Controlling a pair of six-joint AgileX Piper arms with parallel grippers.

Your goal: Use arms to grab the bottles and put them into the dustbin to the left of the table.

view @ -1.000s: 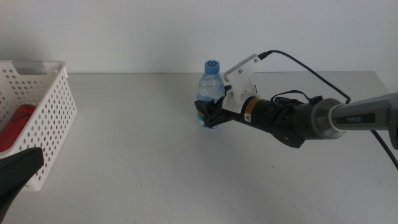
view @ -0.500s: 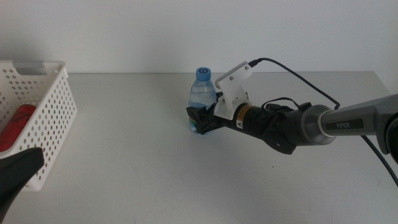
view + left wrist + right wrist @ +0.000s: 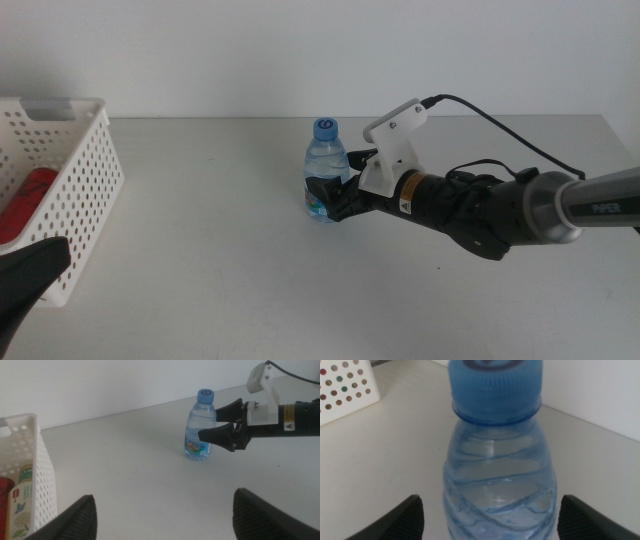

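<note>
Bottle (image 3: 327, 170) stands mid-counter (image 3: 200, 250) between the wide right claw (image 3: 335, 199) jaws, just released, so next it must pull away and leave it standing, I think.

One water bottle (image 3: 326, 168), one red can (image 3: 27, 200), one tea bottle (image 3: 20, 505) (both in one basket (image 3: 85, 215)).

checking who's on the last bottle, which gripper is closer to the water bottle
Right. The right gripper is at the water bottle, its fingers open on either side of the body. The left gripper waits near the table's near edge beside the dustbin, far from the bottle.
</note>
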